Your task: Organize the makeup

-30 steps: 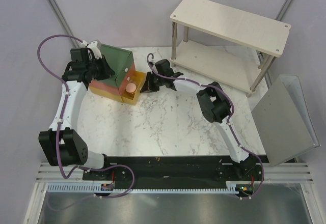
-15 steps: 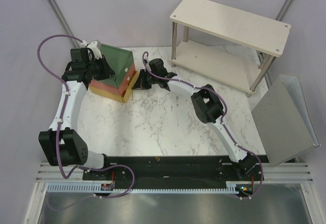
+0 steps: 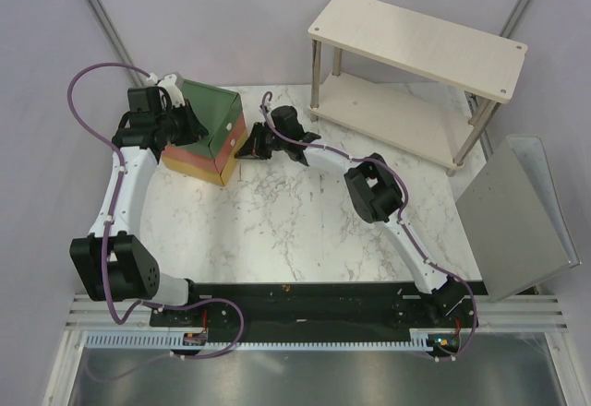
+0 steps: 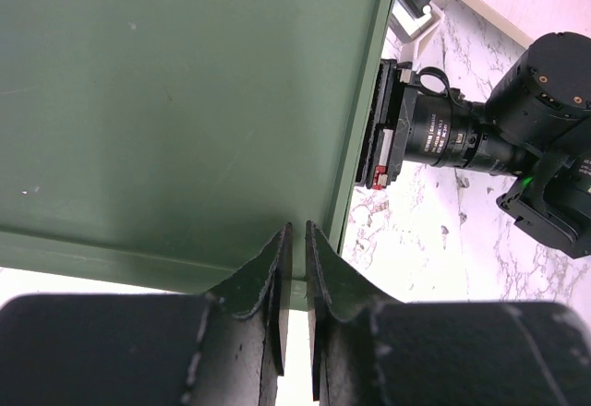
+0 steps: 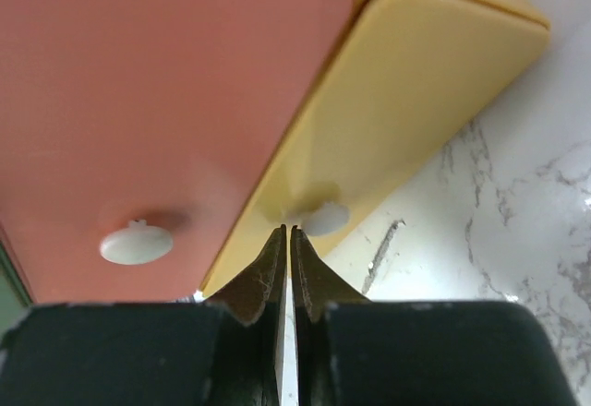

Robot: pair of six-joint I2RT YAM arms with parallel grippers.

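Spotter: Makeup location, please. I can't find it on my feed.

Operator: Nor can I. None of the makeup shows in any view. The drawers I can see on the drawer box (image 3: 208,138) look pushed in, so my guess is that it sits inside. I can't confirm that.

Spotter: And your fingers?

Operator: My right gripper (image 5: 287,233) has its fingers drawn almost together, with only a hairline slit between them. The tips are right at the white knob (image 5: 325,219) of the yellow drawer (image 5: 434,83), and they hold nothing that I can see. The orange drawer (image 5: 166,83) lies just beside it. My left gripper (image 4: 295,238) is likewise nearly closed, tips at the edge of the green top (image 4: 166,101). Whether it pinches that edge or only leans on it, I can't tell.

Spotter: How will things handle if you open a drawer?

Operator: I'd judge the box light and stiff, likely to skate on the marble table (image 3: 277,231), so I want the left arm bracing it. The knob is small, smooth and rounded. I'd take it behind the cap, across its neck, and pull straight. I'd expect the makeup to be light, hard-shelled and slick, so I'd grip each piece across its narrowest side, gently, once a drawer shows me one.
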